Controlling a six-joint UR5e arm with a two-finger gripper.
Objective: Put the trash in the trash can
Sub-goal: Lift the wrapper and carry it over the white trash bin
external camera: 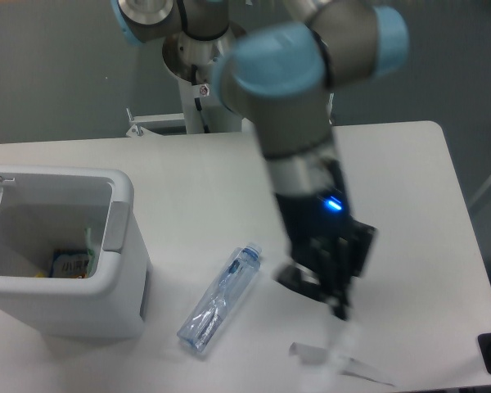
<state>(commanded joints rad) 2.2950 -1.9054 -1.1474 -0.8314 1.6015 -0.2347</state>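
Clear bluish bottle lies diagonally just beside the open white trash can.

clear bluish bottle, translucent white pouch; white bin w/ grey panel, white table

Even, soft overhead light leaves the white bench bright with faint shadows, while the arm and tool at centre are smeared by motion blur.
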